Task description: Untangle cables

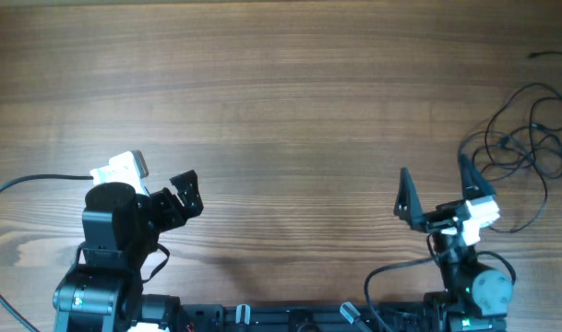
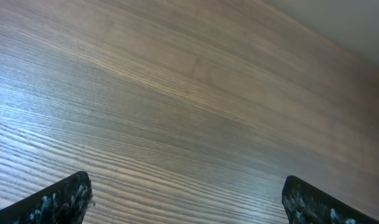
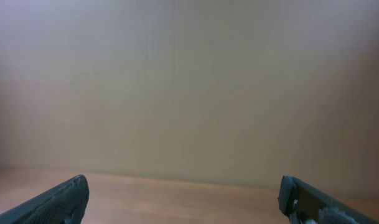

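two pincers, my left pincer (image 1: 183,195) and right pincer (image 1: 435,178), gape released, empty. the cables (image 1: 525,143) lie bunched just beside the right one; i'd pinch one loose outer loop, never the dense middle.

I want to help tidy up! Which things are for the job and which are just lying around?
For the job: cables, left hand, right hand, both open.
Just there: wooden table, thick black wire by the left arm.
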